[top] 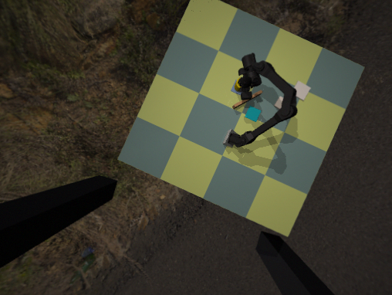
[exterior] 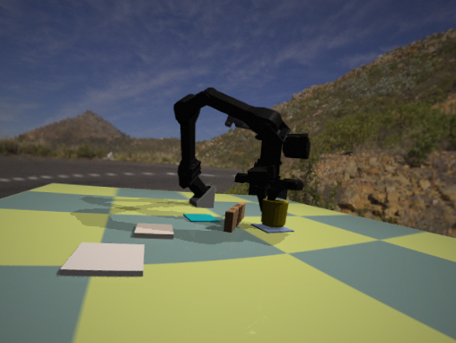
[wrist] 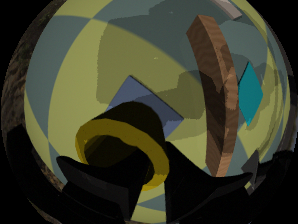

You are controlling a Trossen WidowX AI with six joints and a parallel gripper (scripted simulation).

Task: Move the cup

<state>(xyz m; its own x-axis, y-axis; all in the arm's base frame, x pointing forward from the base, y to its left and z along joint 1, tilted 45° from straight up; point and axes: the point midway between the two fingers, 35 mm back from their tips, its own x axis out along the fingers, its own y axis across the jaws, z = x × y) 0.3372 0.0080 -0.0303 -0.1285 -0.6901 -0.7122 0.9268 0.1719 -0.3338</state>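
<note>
The yellow cup [top: 238, 85] [exterior: 275, 213] [wrist: 117, 128] stands upright on the blue pad [top: 234, 88] [exterior: 262, 227] [wrist: 132, 90]. My gripper [exterior: 263, 208] [wrist: 158, 144] points down and is shut on the cup's wall at the rim, on the side toward the arm in the wrist view. The inside of the cup is dark and partly covered by a finger, so no marbles can be made out. The teal pad [top: 253, 114] [exterior: 201, 217] [wrist: 251, 95] lies bare on the table, on the other side of a wooden wall.
The low wooden wall [top: 247, 100] [exterior: 231, 219] [wrist: 212, 95] stands between the two pads, close to the cup. A large pale slab [top: 302, 90] [exterior: 105, 258] and a smaller pale slab [top: 279, 103] [exterior: 153, 230] lie off to the side of the wall.
</note>
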